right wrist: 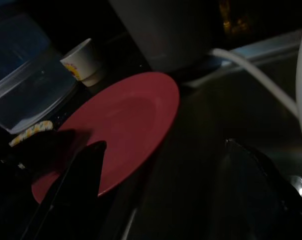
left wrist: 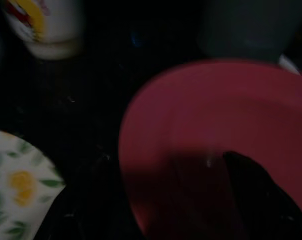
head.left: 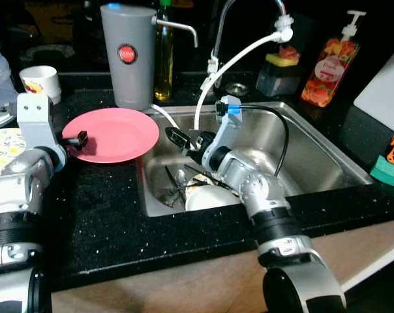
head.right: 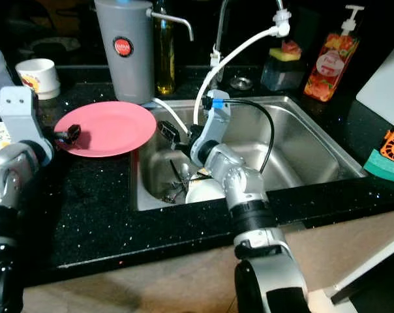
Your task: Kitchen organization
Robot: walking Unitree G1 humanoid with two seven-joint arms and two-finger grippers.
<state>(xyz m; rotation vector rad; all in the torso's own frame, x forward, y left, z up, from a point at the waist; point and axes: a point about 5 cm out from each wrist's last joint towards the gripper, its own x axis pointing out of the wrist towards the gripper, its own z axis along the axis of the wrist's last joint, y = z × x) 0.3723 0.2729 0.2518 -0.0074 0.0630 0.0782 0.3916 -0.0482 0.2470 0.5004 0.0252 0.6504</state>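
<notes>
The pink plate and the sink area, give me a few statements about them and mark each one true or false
1. The pink plate lies on the black counter, left of the sink. True.
2. The left gripper is at the plate's left edge. True.
3. The right gripper is over the green sponge. False: it is over the sink's left part, near the plate's right edge.
4. The sink holds nothing. False: a white bowl and some utensils lie in it.
5. A grey canister stands behind the plate. True.
6. The small white cup sits on the plate. False: it stands on the counter, apart from the plate.
</notes>
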